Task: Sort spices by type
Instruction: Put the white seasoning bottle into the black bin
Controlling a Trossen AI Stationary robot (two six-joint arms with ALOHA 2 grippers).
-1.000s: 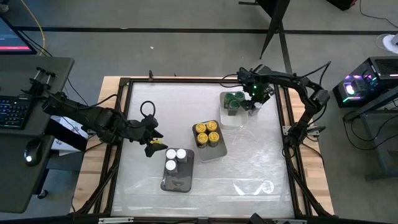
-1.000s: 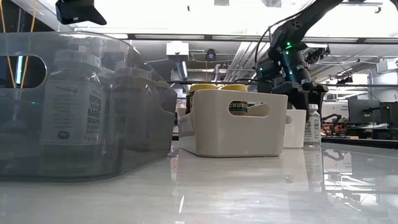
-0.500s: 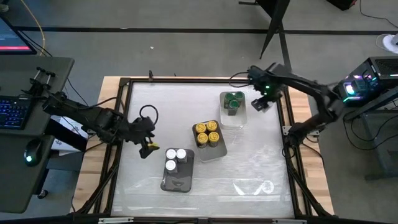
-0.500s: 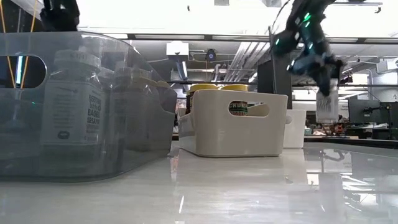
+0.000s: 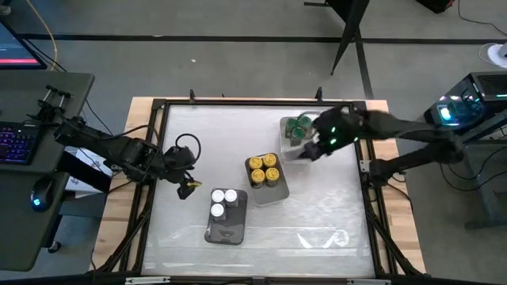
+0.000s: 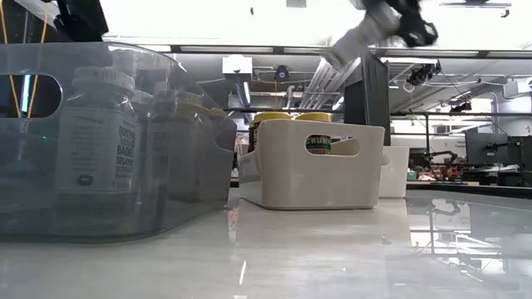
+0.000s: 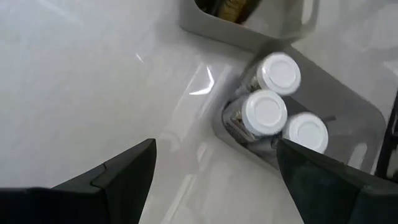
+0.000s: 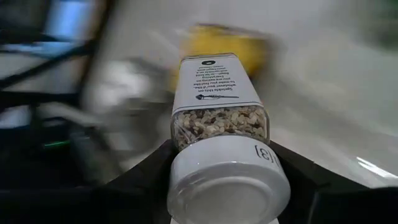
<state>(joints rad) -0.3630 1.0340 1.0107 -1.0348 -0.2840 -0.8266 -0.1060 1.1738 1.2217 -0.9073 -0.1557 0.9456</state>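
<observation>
Your right gripper [image 8: 227,186] is clamped on a white-lidded spice jar [image 8: 221,112], upper right of centre in the high view. Your left gripper [image 5: 184,168], jaws wide and empty, hangs left of the grey tray [image 5: 226,233].

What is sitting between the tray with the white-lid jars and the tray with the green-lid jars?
In the high view, the tray of four yellow-lid jars sits between the white-lid jars' tray and the green-lid jars' tray.

Four yellow-lidded jars [image 5: 264,169], four white-lidded jars [image 7: 266,111], three trays [image 5: 272,192].
</observation>
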